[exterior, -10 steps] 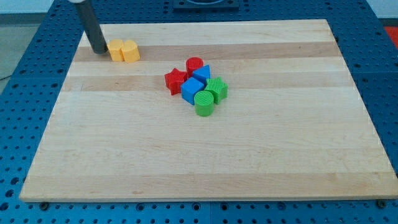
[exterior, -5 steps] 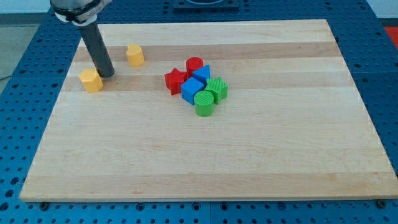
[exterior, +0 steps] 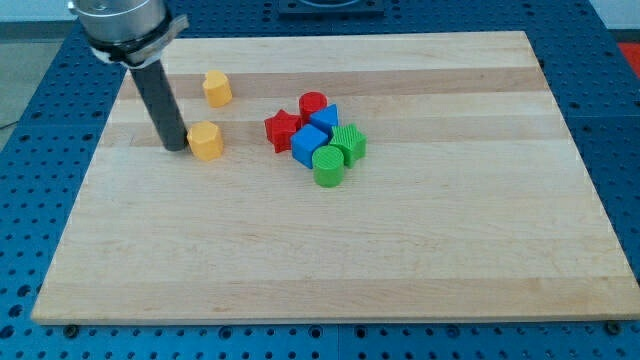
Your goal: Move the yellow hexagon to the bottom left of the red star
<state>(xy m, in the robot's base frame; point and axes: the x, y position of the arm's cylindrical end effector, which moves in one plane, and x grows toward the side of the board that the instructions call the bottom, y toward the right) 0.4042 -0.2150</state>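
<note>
My tip [exterior: 176,147] stands just beside the left face of the yellow hexagon [exterior: 206,141], touching or nearly so; the rod has no fingers, so nothing is held; the hexagon lies left of the red star [exterior: 282,130], with bare wood between; it looks light, rigid and prone to turning, so I would push through its centre; the board [exterior: 300,260] is open below; a second yellow block [exterior: 217,88] sits above.

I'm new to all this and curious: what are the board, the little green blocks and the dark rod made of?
The board looks like pale wood, matt, with long grain stripes and plank seams. The two green blocks look like plastic; fine ridges across their tops suggest 3D printing, though I can't be sure. The rod is dark and smooth, rubber or plastic perhaps; its look leaves that open.
</note>
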